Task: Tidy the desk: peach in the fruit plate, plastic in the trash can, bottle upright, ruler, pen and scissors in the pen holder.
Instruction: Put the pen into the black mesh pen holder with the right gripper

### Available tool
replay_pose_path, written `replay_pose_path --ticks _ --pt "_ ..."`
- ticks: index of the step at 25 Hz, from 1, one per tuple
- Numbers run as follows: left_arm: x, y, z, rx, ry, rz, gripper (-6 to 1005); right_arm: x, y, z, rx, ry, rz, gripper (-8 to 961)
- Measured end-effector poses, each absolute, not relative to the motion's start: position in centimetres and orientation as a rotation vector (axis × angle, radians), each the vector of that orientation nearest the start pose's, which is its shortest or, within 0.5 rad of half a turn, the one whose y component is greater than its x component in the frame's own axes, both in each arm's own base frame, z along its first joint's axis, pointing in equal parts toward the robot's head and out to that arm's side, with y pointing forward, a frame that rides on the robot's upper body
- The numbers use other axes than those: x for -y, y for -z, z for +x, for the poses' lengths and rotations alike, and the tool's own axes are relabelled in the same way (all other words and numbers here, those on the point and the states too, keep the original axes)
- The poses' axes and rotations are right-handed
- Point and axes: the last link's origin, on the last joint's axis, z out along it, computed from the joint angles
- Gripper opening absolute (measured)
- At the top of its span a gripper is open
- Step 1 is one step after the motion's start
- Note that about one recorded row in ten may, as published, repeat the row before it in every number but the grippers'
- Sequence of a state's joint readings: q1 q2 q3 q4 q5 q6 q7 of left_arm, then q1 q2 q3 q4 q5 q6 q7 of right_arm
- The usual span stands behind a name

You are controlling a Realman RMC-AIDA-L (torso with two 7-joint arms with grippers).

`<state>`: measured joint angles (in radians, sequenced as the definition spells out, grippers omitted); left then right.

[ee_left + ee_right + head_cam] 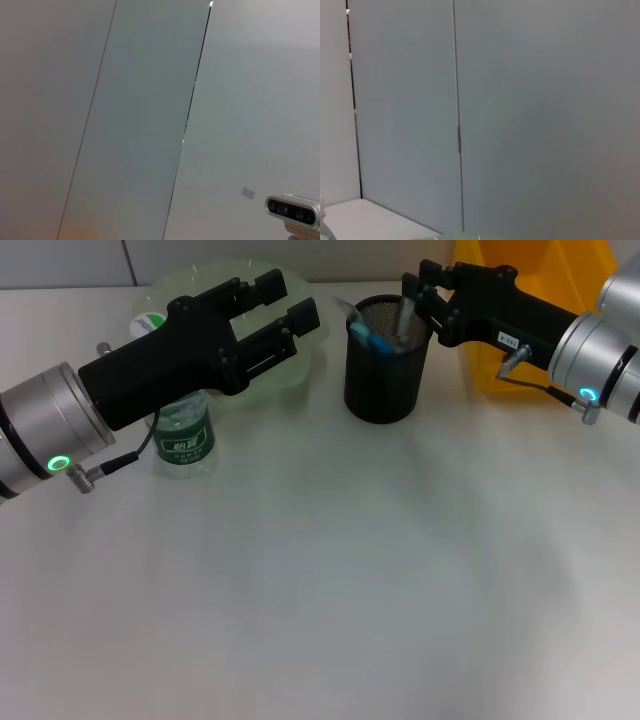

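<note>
White desk (330,580), pen holder (385,365) beside right tool (422,302)

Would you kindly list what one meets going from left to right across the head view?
Bottle → left end effector → pen holder → right end effector → yellow trash can.

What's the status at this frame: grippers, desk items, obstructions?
Left gripper open, above fruit plate. Right gripper at pen holder rim, fingers unclear. Bottle upright. Nothing blocking.
</note>
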<state>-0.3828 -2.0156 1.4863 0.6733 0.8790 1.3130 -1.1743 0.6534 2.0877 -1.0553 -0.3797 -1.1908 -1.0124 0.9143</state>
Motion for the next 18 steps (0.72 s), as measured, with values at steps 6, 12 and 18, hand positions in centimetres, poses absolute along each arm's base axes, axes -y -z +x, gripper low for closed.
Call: replay_pose_path --ticks 6,12,18 --pt "-33.4 0.8 -20.8 0.482 1.237 -2.421 564 -40.5 3.0 22.7 -0.443 -0.794 -2.251 258" --pt "-33.4 0.5 -21.0 0.481 1.229 -2.421 565 -39.9 1.8 22.7 -0.476 -0.881 -2.241 318" --pt "-33.4 -0.3 -21.8 0.444 1.151 -2.477 598 -37.1 -0.7 23.5 -0.467 -1.029 -2.226 412"
